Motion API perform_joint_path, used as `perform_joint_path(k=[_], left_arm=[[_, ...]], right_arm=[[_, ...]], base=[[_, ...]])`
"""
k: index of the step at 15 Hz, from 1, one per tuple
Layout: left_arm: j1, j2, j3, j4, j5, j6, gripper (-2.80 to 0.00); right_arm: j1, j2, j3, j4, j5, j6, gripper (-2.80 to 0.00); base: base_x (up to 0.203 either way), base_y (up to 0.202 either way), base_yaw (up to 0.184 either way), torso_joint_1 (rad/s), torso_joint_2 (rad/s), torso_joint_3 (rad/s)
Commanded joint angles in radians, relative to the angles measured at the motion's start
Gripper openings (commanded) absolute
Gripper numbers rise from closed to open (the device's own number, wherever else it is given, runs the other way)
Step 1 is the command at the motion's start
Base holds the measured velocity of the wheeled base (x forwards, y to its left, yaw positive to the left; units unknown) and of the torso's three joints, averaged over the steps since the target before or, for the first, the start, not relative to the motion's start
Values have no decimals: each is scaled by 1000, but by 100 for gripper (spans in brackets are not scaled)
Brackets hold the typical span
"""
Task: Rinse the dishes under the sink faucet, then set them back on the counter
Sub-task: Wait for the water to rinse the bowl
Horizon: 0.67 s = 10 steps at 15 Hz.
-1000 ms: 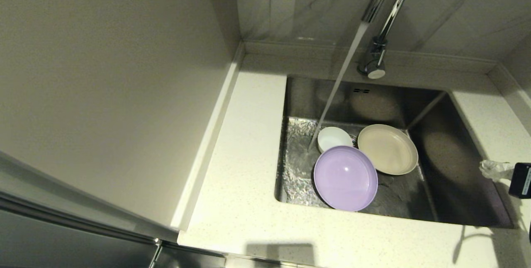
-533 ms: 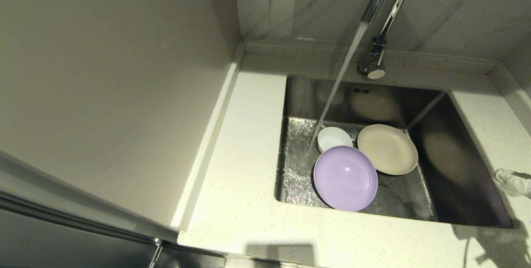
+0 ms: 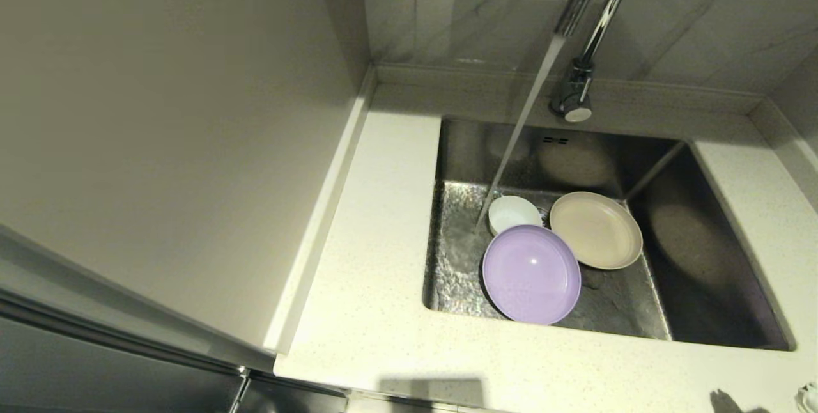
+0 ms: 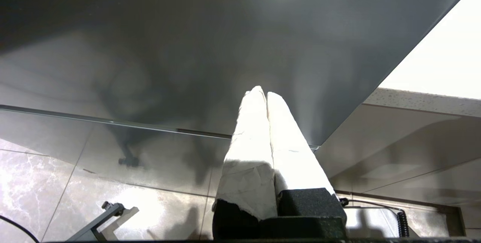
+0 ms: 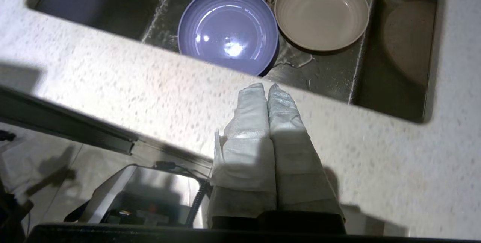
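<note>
While water runs from the faucet (image 3: 591, 23), three dishes sit in the sink (image 3: 703, 253): lavender plate (image 3: 532, 274), beige plate (image 3: 595, 229), white bowl (image 3: 513, 213). Right gripper (image 5: 267, 87) over the counter's (image 3: 377, 311) front edge, left gripper (image 4: 262, 93) below it, both pressed together, empty.

The sink (image 3: 703, 259) sat in the counter (image 3: 370, 285), with the faucet (image 3: 578, 90) behind it. In the sink, the bowl (image 3: 511, 211) lay at the back, the first plate (image 3: 532, 273) before it and touching it, the second plate (image 3: 595, 229) to their right.
</note>
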Motion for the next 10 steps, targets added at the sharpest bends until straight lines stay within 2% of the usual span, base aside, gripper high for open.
perform_joint_path(k=[1,5,7,9,10], left_arm=[[0,-2,0,0,1,0,-280],[0,-2,0,0,1,0,-280],[0,-2,0,0,1,0,-280],[0,-2,0,0,1,0,-280],[0,-2,0,0,1,0,-280]], right_arm=[[29,-198,42,61,-12,0,-280],[32,-377,23,244,-51,1,-280],[27,-457,-11,377,-67,-4,-280],[26,-456,12,380,-179,-7,-280],[26,-456,15,378,-188,-7,-280]], base=[[0,0,0,0,0,0],[0,0,0,0,0,0],[0,0,0,0,0,0],[0,0,0,0,0,0],[0,0,0,0,0,0]])
